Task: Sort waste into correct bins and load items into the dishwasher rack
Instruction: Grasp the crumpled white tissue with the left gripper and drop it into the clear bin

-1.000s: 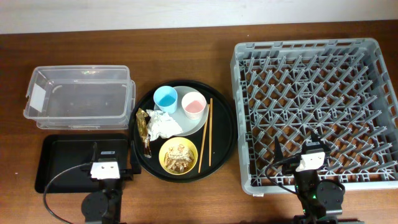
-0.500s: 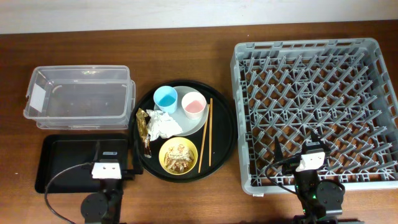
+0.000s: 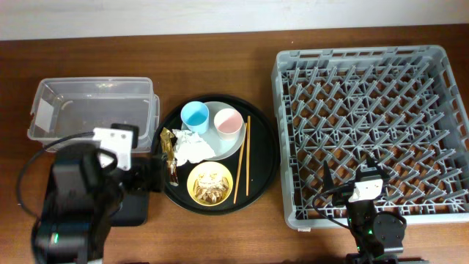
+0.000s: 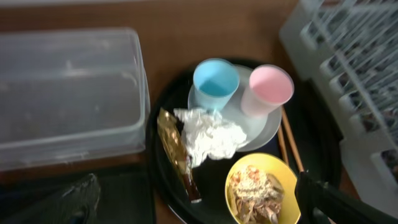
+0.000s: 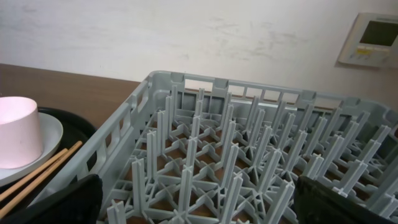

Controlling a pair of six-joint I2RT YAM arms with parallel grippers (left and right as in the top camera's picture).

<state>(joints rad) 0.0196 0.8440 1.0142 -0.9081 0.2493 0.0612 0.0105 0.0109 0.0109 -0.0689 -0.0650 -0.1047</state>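
On the pale plate [image 3: 222, 144] stand a light-blue cup [image 3: 195, 114] and a pink-inside cup [image 3: 228, 122]. A crumpled napkin [image 3: 192, 145], a brown-gold wrapper [image 3: 169, 154], a yellow bowl [image 3: 210, 183] of beige food scraps and the chopsticks [image 3: 243, 158] lie by it. My left gripper [image 3: 143, 176] is open and empty, raised over the round tray's left edge; its wrist view shows the napkin [image 4: 208, 135] and bowl [image 4: 261, 190] below. My right gripper [image 3: 350, 170] is open and empty, low over the grey rack [image 3: 370, 121] near its front-left corner [image 5: 249, 143].
All the dishes sit on a big round black tray [image 3: 267, 161]. A clear tub [image 3: 91, 114] stands at the left. The flat black tray [image 3: 139, 209] in front of it is mostly hidden under my left arm. The rack fills the right side.
My left arm has risen from its low rest by the flat black tray and now reaches toward the round tray. The right arm has not moved.
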